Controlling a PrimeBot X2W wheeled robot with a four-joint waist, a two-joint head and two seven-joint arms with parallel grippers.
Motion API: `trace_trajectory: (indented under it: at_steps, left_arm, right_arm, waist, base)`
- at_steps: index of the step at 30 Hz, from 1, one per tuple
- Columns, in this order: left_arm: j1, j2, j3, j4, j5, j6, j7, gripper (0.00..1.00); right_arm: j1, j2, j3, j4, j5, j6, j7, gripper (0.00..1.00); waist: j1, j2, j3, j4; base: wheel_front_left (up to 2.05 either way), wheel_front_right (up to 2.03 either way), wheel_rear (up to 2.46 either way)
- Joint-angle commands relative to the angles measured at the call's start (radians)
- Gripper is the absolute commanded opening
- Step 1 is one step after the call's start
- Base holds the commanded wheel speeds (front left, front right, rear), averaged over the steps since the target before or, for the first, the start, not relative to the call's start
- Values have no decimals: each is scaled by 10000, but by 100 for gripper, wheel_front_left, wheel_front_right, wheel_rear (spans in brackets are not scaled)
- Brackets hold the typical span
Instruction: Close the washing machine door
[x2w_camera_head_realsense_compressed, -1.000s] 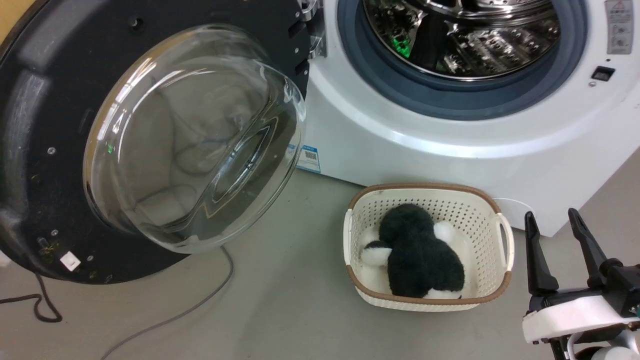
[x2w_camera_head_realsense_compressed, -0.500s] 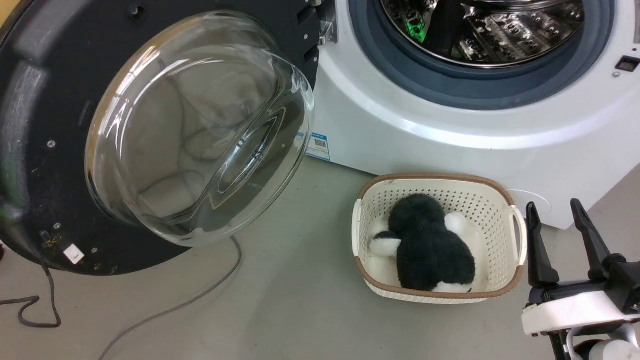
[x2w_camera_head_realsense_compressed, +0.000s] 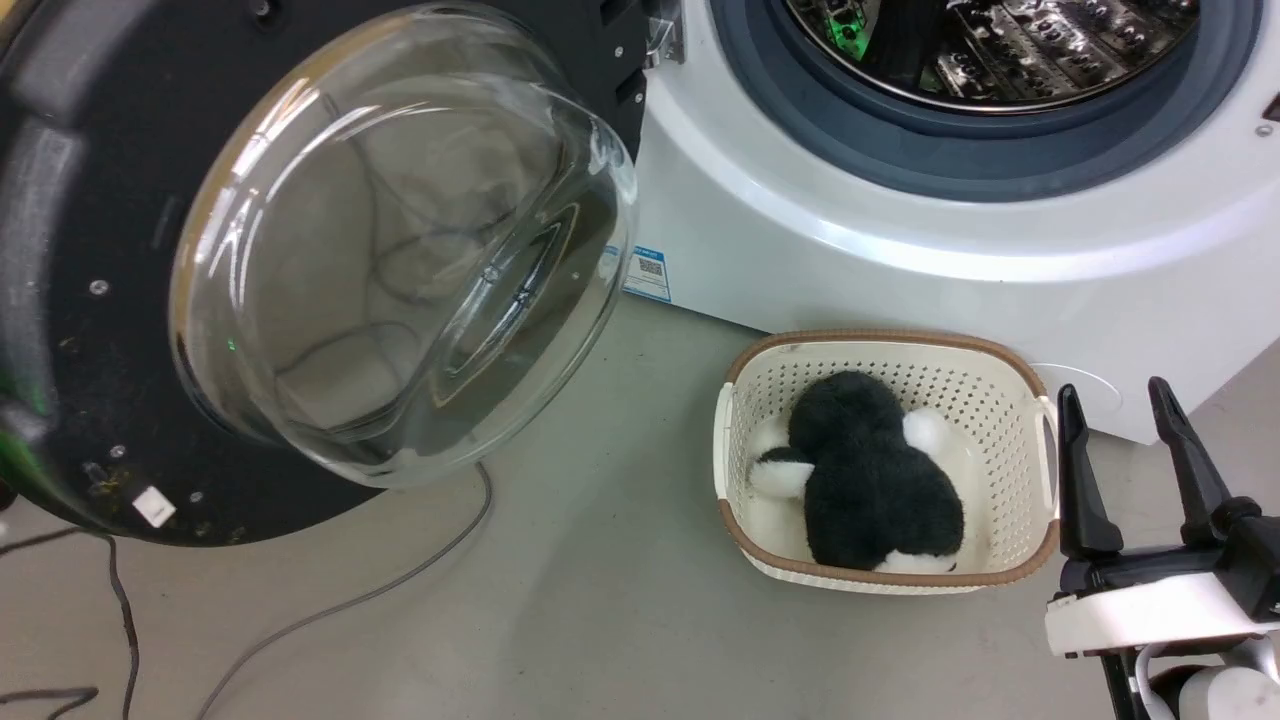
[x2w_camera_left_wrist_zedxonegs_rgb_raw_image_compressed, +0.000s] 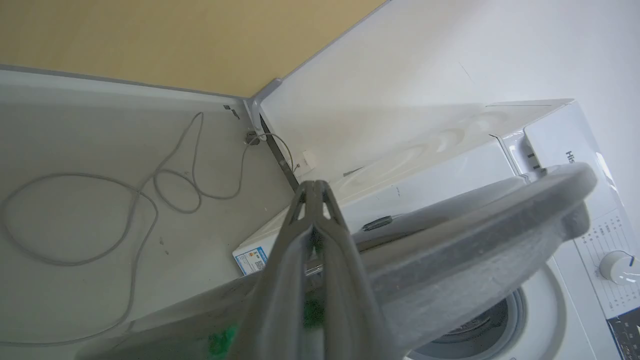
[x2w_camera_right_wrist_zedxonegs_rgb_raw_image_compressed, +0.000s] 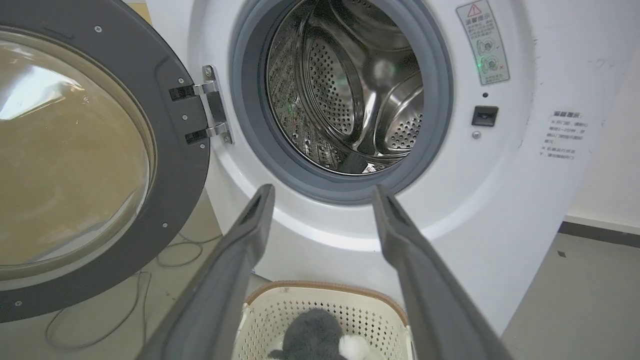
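Just beside your pressed-together left fingers (x2w_camera_left_wrist_zedxonegs_rgb_raw_image_compressed: 295, 260) lies the rim of the washing machine door (x2w_camera_left_wrist_zedxonegs_rgb_raw_image_compressed: 475, 225), swung wide open from the washing machine (x2w_camera_head_realsense_compressed: 800, 250), so, with the right fingers (x2w_camera_head_realsense_compressed: 1078, 470) spread apart, you are likely at the approach step and must next push that rim toward the drum.

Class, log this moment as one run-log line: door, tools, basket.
washing machine door: open | left tool: shut, at door's outer side | right tool: open, empty | basket: holds plush toy
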Motion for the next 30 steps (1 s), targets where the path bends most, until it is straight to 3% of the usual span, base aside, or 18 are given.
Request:
trace_trajectory:
  at_steps: [1,9,22,30]
  left_arm:
    - [244,43,-124,81,-355,-116,195,0]
    - [1202,243,-1058,-316,-1573,-202,945,0]
    - [2899,107,-4018,-3078,-1890,-203,1344,0]
    - [3336,173,-6291,-4989,-1403,-203,841,0]
  right_arm:
    - [-118,40,-38,-22,31,7,-128,100]
    - [7,43,-200,57,264,8,-293,100]
    - [288,43,-380,100,388,8,-293,100]
    - [335,43,-333,121,427,8,-293,100]
  waist:
    - [-1,0,9,37]
    - [-1,0,-172,344]
    - [-1,0,-751,714]
    - [-1,0,-988,411]
  base:
    - [0,0,0]
    - [0,0,0]
    - [0,0,0]
    - [0,0,0]
